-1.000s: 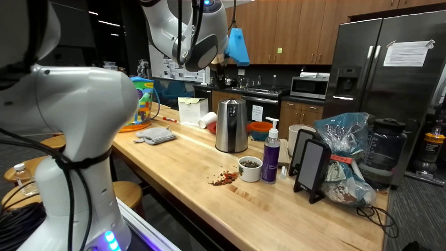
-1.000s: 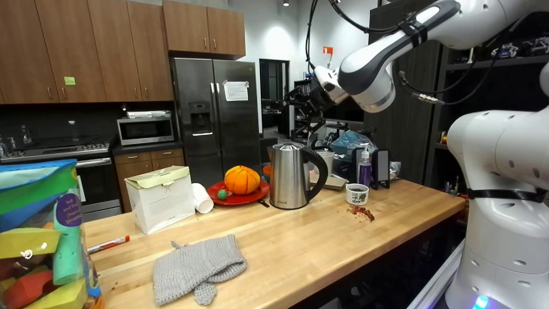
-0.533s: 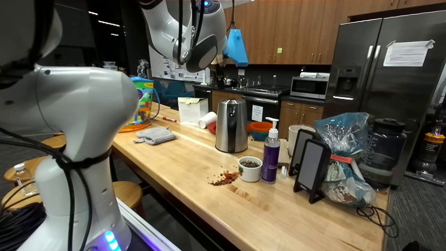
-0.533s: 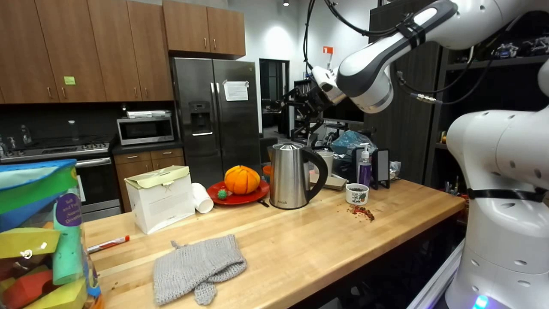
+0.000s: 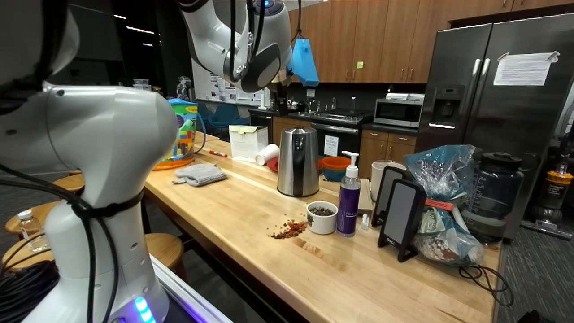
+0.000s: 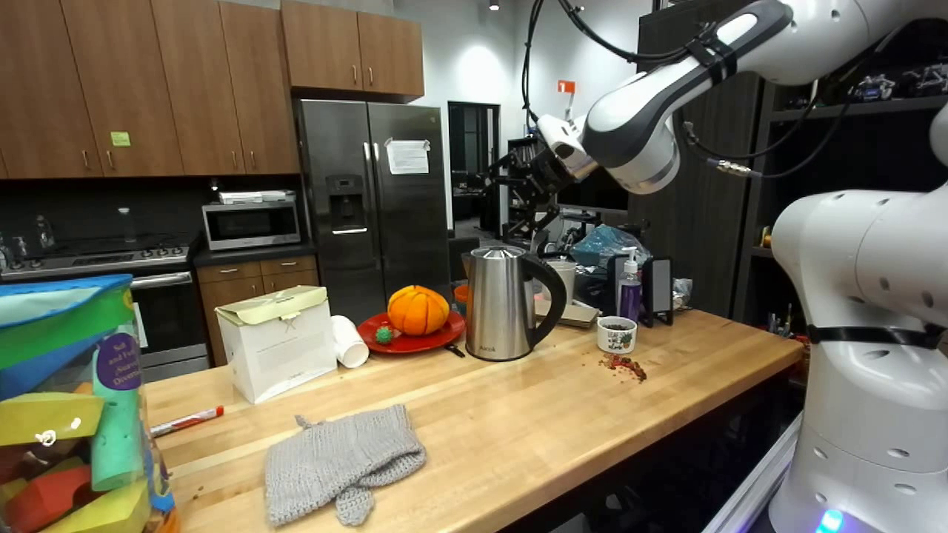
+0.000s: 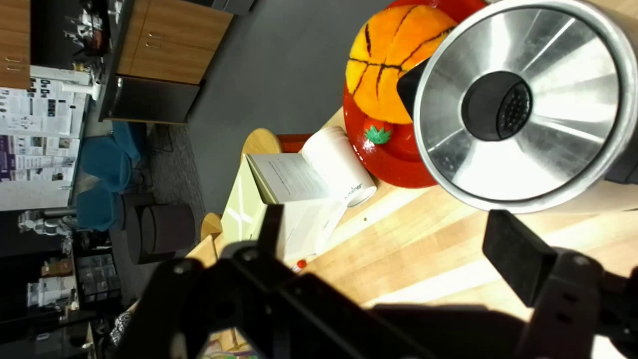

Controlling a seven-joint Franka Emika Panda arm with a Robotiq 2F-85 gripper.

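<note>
In an exterior view, looks along a pale wooden counter (image 5: pixel 251 211) toward brown cabinets (image 5: pixel 385 40), a dark fridge (image 5: pixel 497 116) and a microwave (image 5: pixel 398 117). Shows a steel kettle (image 5: pixel 296 163) upright on the wood, behind a white bowl (image 5: pixel 322 224) of dark bits. Puts a purple pump bottle (image 5: pixel 348 206) just beside that bowl, with loose red and brown bits (image 5: pixel 291 229) scattered near its opposite side. Adds black speakers (image 5: pixel 400 217) and a tied plastic bag (image 5: pixel 437 179) farther over, with the white arm (image 5: pixel 98 121) blocking part of the room.

In an exterior view, also takes in a grey knitted cloth (image 6: pixel 344 463), a red-capped marker (image 6: pixel 187 422) and a white box (image 6: pixel 280 352), with a white cup (image 6: pixel 346 340) lying just beside. Has a red plate (image 6: pixel 415 343) near the kettle, bearing an orange pumpkin (image 6: pixel 418 311). Hangs the gripper (image 6: pixel 501 206) in the air, tilted, near the kettle's top but apart from it.

In the wrist view, looks past the counter to a grey floor (image 7: pixel 279 75) and blue chairs (image 7: pixel 104 159). Places the kettle at upper right, seen from above, hiding part of the plate. Spreads the gripper's fingers (image 7: pixel 521 257) wide apart, clasping nothing, with bare wood visible through the gap.
</note>
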